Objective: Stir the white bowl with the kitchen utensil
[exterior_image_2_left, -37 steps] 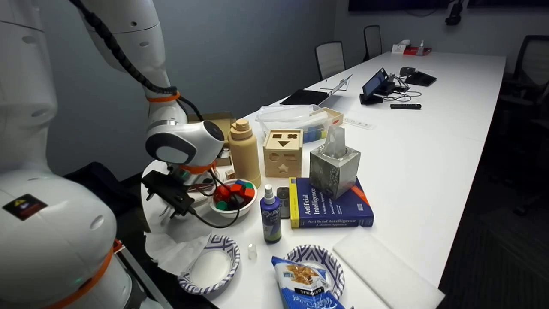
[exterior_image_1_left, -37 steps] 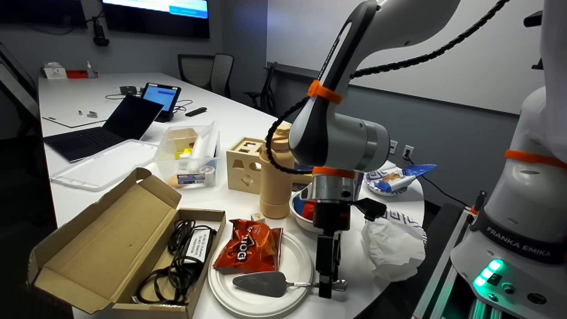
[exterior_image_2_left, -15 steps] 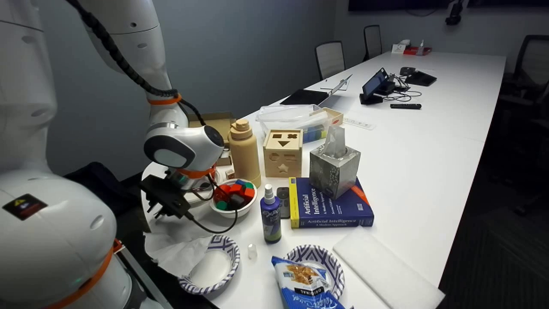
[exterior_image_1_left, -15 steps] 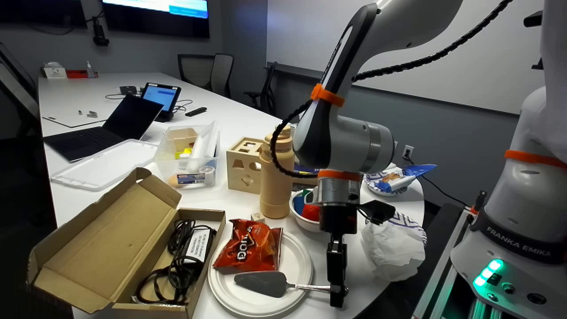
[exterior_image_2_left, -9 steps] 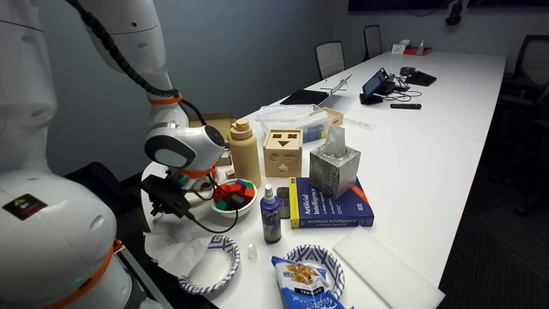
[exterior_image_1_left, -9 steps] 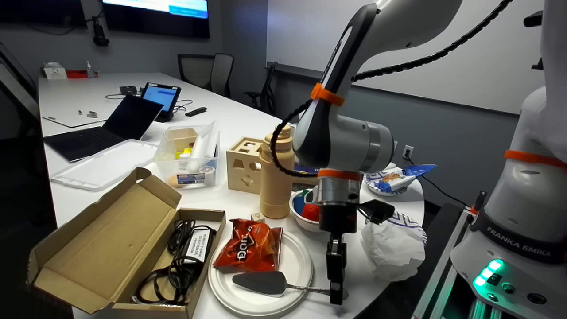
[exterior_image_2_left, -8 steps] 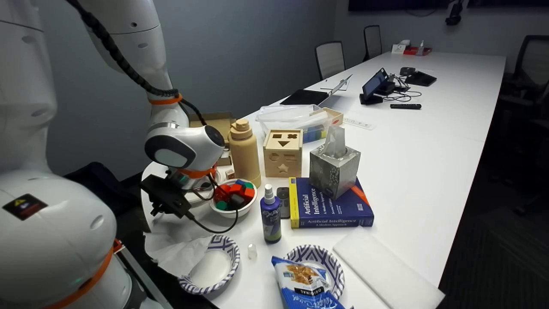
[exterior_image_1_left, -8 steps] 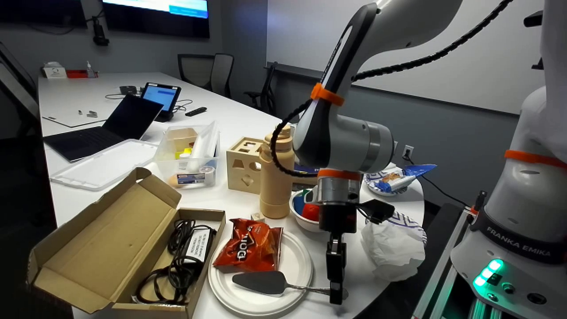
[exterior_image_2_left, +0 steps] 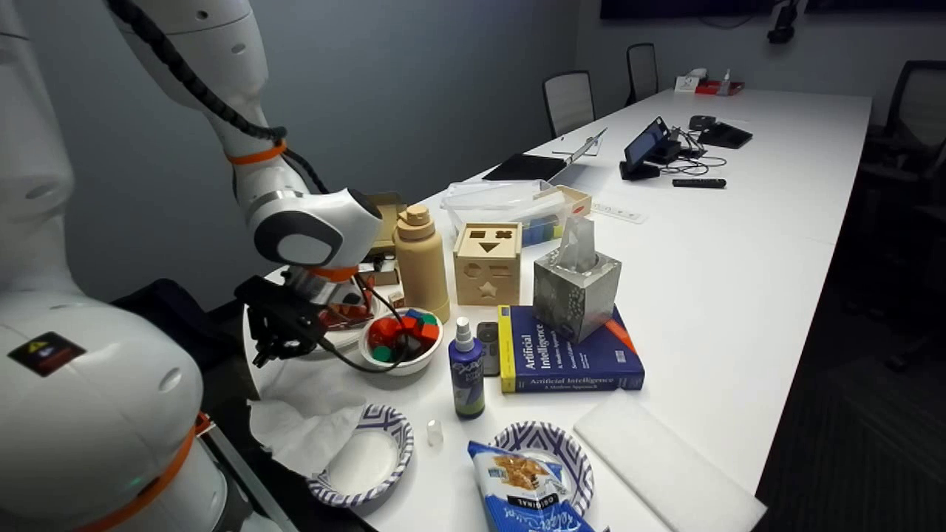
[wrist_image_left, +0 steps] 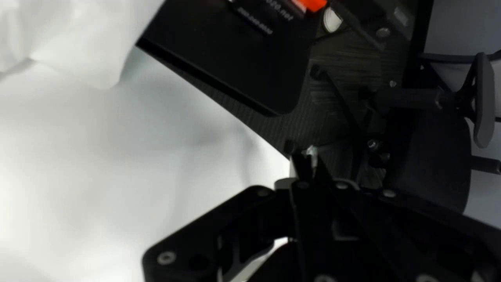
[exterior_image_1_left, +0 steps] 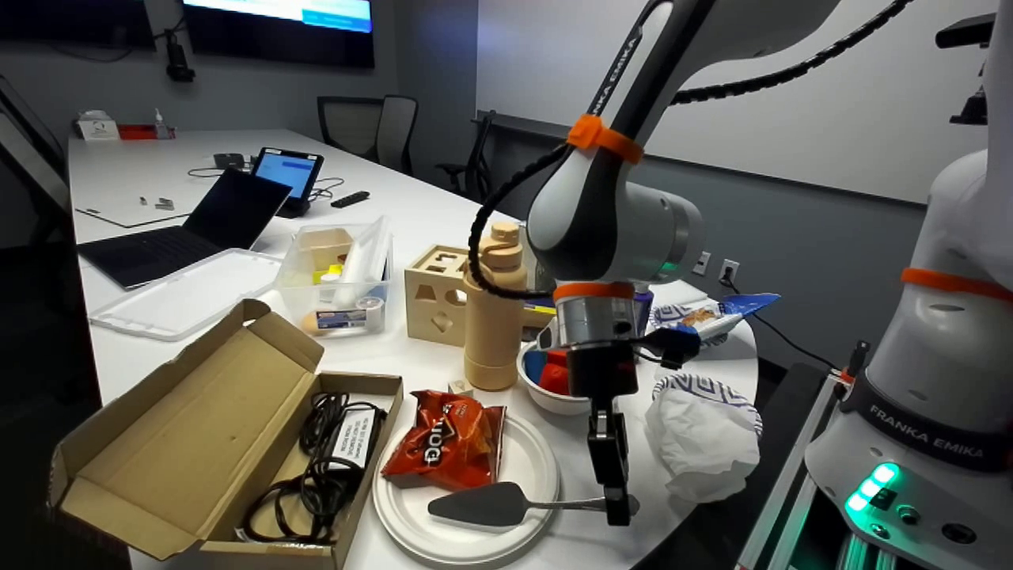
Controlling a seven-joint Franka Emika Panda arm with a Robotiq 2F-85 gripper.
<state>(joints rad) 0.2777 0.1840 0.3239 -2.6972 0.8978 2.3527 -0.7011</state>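
Gripper pinching spatula, blade over plate; white bowl nearby.

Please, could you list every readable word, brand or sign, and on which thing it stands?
"FRANKA EMIKA": robot base
"NKA EMIKA", start hidden: robot arm
"DOR…", rest unclear: red snack bag
"DO NOT REMOVE", rest too small: adapter's white label
"Artificial Intelligence", "A Modern Approach": book
"ORIGINAL", script unclear: blue snack bag
"EXPO": spray bottle
"020.net", rest blurred: black panel
Yellow triangle sign: dark sticker
Too small: storage box labels, tablet screen
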